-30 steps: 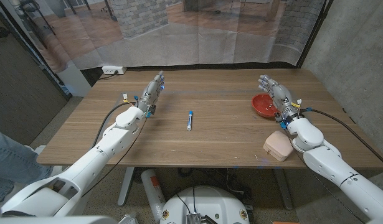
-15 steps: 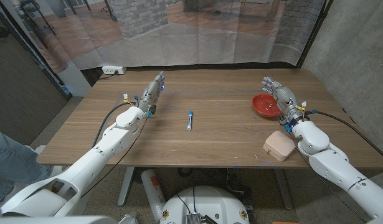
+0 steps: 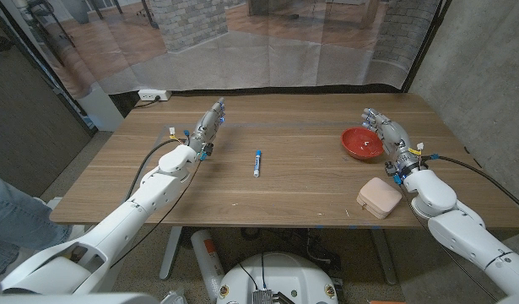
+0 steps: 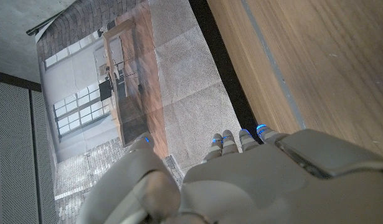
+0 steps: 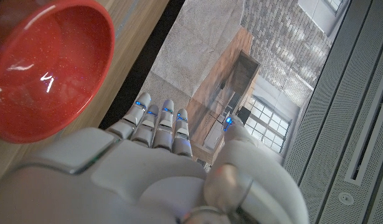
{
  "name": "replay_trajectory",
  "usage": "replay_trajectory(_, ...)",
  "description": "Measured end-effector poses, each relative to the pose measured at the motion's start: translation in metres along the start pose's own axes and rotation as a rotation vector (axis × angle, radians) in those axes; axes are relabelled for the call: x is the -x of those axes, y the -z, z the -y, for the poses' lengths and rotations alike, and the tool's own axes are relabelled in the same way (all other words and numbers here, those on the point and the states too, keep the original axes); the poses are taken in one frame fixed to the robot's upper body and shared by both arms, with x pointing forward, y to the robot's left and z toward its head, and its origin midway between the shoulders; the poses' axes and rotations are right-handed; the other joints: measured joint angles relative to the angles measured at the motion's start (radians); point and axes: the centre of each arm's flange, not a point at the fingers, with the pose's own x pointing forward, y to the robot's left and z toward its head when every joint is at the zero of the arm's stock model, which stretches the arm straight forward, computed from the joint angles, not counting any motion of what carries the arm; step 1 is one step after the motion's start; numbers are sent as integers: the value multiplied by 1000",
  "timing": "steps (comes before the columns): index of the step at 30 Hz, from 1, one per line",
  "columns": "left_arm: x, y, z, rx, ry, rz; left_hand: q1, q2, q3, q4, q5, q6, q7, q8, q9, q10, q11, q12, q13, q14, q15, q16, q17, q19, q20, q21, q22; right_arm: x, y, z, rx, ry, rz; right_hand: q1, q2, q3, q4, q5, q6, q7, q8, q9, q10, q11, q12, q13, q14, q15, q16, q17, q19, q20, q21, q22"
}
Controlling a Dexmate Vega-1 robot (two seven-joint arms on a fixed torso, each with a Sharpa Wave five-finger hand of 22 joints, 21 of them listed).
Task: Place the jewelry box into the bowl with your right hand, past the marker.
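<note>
1. Head view: the box (image 3: 378, 198) sat near the table's (image 3: 310, 181) front edge, just beside the right arm, with nothing gripping it. The right hand (image 3: 388, 135) was empty, fingers apart, just right of the bowl (image 3: 361, 143). The marker (image 3: 257, 162) lay mid-table, and the left hand (image 3: 209, 123) was empty too.
2. Left wrist: fingers (image 4: 241, 140) straight, holding nothing.
3. Right wrist: bowl's (image 5: 45, 65) glossy inside had nothing in it.

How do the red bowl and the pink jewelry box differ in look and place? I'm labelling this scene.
The round red bowl is glossy and open-topped; the pale pink jewelry box is squarish with rounded corners and closed. The bowl sits farther back on the wooden table; the box lies near the front edge. The bowl lies beside the right hand; the box lies by that arm's forearm. Both rest untouched on the table's right side.
</note>
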Motion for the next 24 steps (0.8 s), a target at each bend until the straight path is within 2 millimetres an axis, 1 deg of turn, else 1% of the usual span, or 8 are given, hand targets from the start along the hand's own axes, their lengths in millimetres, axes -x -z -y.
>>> replay_trajectory(7,-2,-1,1,-2,2,0,0,0,0,0,-7,0,0,0,0,0,0,0,0,0,0,0,0,0,0,0,0,8,-1,5,7,8,-6,0,0,0,0,0,6,-6,0,0,0,0,0,0,5,-5,0,0,2,-2,-4,0)
replay_trajectory(10,-3,0,1,-4,2,-4,0,0,0,0,-7,4,-4,0,0,0,0,0,0,0,0,0,0,0,0,0,0,11,0,6,11,11,-9,0,0,0,0,0,6,-6,0,0,5,-5,0,0,5,-5,0,0,6,-6,-4,0)
replay_trajectory(12,-3,0,1,-5,2,-5,0,0,0,0,-7,4,-4,0,0,0,0,0,0,0,0,0,0,0,0,0,0,12,0,7,13,11,-12,0,0,0,0,0,6,-6,0,0,5,-6,0,0,5,-5,0,0,6,-6,-4,0)
replay_trajectory(13,-3,0,1,-5,2,-5,0,0,-3,-3,-7,4,-4,0,0,0,0,0,0,0,0,0,0,0,0,0,0,12,0,7,14,11,-12,6,6,0,0,0,6,-6,0,0,6,-6,0,0,5,-5,0,0,8,-4,-8,0)
replay_trajectory(15,-3,0,1,-6,3,-7,0,0,-4,-4,-7,4,-4,0,0,0,0,0,0,0,0,0,0,0,0,0,0,15,1,8,17,12,-15,5,5,0,0,0,13,-13,0,0,11,-11,0,0,6,-6,0,0,11,0,-8,0)
replay_trajectory(17,-4,0,1,-7,3,-10,0,0,-4,-4,-7,4,-4,0,0,0,0,0,0,0,0,0,0,0,0,0,0,17,1,8,21,13,-17,5,5,4,-4,0,13,-13,0,0,11,-11,0,0,11,-11,0,0,11,0,-8,0)
replay_trajectory(20,-4,0,1,-7,4,-11,0,0,-4,-4,-7,4,-4,0,0,0,0,0,0,0,0,0,0,0,0,0,0,18,2,9,24,13,-18,5,5,4,-4,0,13,-13,0,0,14,-14,0,0,11,-11,0,0,11,0,-8,0)
replay_trajectory(24,-4,1,1,-9,4,-15,3,3,-4,-4,-7,4,-4,0,0,0,0,0,0,0,0,0,0,0,0,0,0,22,2,10,28,16,-21,5,5,0,-8,0,18,-18,0,0,14,-14,0,0,11,-10,0,0,11,0,-8,0)
